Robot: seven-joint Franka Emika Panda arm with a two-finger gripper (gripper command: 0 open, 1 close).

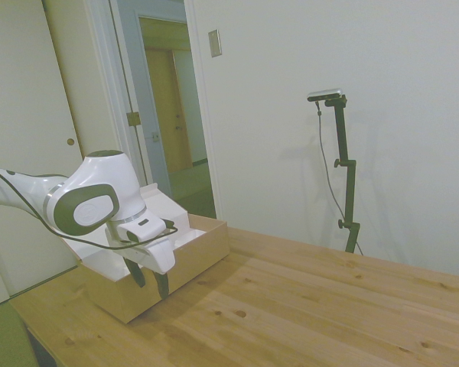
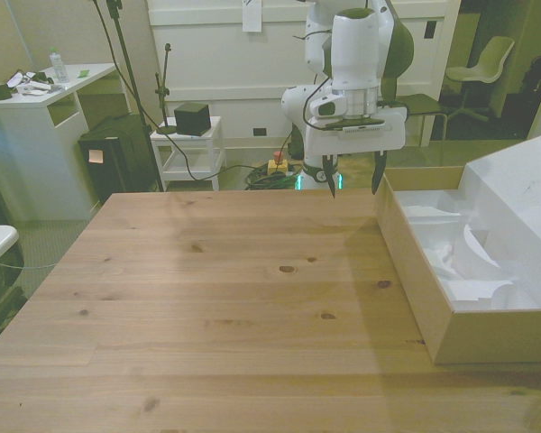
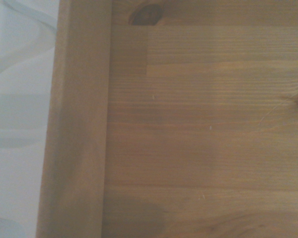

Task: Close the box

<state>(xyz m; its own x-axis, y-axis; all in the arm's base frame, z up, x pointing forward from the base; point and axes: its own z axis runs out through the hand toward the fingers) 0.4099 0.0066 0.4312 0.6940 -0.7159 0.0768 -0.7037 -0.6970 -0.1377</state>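
Observation:
The box (image 2: pixel 415 271) is a long tan cardboard box with a white interior, lying open on the table at the front view's right. Its white lid (image 2: pixel 523 203) stands raised on the far side from the gripper. In the side view the box (image 1: pixel 195 256) sits at the table's left end, partly behind the arm. My gripper (image 2: pixel 353 179) hangs open above the table just beside the box's near wall, with nothing between its fingers (image 1: pixel 162 284). The wrist view shows the box wall (image 3: pixel 77 129) next to bare wood, with white lining past it.
The wooden table (image 2: pixel 207 289) stretches wide toward the front view's left. White crumpled paper (image 2: pixel 451 248) lies inside the box. Behind the table stand a white desk (image 2: pixel 36 126) and a small white cart (image 2: pixel 189 149).

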